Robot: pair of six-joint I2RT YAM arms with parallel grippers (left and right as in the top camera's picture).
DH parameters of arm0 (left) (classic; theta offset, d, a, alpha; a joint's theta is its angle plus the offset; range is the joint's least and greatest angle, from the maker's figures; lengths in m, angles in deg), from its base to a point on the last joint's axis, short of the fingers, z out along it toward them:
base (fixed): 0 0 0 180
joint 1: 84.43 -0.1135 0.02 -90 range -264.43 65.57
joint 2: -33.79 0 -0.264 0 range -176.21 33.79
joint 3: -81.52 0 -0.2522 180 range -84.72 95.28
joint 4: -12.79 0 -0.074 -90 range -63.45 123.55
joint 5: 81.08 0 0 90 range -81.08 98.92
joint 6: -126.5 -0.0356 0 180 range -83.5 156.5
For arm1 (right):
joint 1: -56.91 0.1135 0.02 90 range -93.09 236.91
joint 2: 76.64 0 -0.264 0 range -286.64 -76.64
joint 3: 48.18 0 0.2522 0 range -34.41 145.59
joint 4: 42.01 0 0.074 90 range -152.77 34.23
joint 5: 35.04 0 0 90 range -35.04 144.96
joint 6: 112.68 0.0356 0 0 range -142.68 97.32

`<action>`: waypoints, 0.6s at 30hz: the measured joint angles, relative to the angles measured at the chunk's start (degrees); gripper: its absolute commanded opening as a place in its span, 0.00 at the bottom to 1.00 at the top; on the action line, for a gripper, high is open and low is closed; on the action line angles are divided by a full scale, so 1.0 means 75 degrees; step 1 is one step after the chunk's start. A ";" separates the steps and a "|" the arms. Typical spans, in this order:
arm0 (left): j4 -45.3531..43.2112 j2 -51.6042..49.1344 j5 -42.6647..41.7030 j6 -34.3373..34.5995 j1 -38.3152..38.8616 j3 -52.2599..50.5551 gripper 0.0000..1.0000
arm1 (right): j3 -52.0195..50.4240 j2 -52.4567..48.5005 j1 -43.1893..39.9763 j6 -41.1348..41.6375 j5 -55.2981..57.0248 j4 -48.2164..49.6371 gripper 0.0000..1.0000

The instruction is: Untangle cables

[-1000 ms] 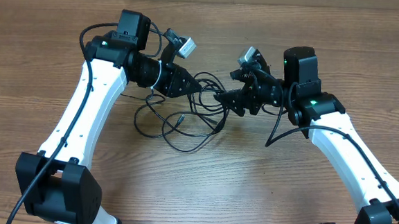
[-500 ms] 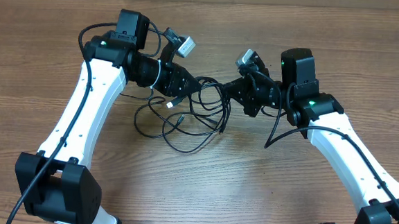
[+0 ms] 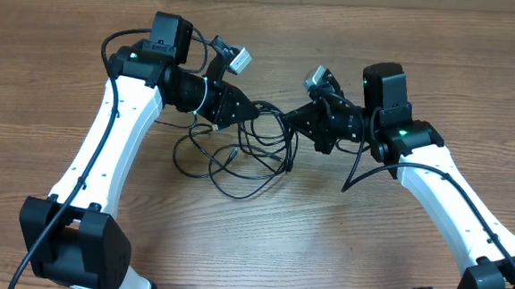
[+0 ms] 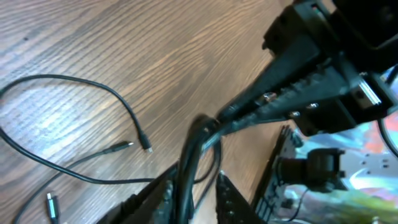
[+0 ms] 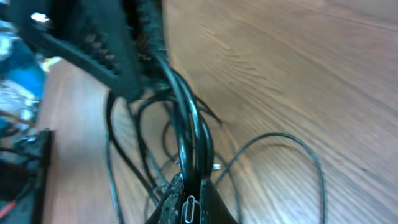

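Thin black cables (image 3: 239, 157) lie looped together on the wooden table between my arms. From the loops a bundle of strands (image 5: 186, 124) rises to both grippers. My right gripper (image 3: 291, 121) (image 5: 189, 194) is shut on these strands, and a small plug end (image 5: 189, 209) shows between its fingers. My left gripper (image 3: 247, 112) (image 4: 194, 196) faces it almost tip to tip. Its jaws stand slightly apart, with the strands (image 4: 189, 168) running between them against the left finger. Loose cable (image 4: 93, 87) and a small plug tip (image 4: 144, 147) rest on the wood below.
The right arm's fingers (image 4: 273, 96) fill the upper right of the left wrist view. The left arm's fingers (image 5: 102, 46) show at the top left of the right wrist view. Thicker arm wires (image 3: 363, 169) hang beside the right arm. Wooden table (image 3: 261, 234) surrounds the tangle.
My right gripper has shut on the cable strands and shifted slightly. My left gripper's jaws have parted slightly. The loops on the table shifted a little.
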 measured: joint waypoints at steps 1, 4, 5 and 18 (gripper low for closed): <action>-0.0003 0.0000 0.0058 -0.0009 -0.0003 0.0000 0.25 | 0.0000 0.0000 0.0000 0.0006 -0.0187 -0.0003 0.04; -0.0009 0.0000 0.0111 -0.0032 0.0000 0.0000 0.26 | 0.0000 0.0000 0.0000 0.0003 -0.0527 0.0000 0.04; -0.0009 0.0000 0.0134 -0.0035 0.0000 0.0000 0.26 | 0.0000 0.0000 0.0000 0.0000 -0.0612 0.0000 0.04; 0.0015 0.0000 0.0219 -0.0035 0.0000 0.0000 0.24 | 0.0000 0.0000 0.0000 0.0009 -0.0962 0.0353 0.04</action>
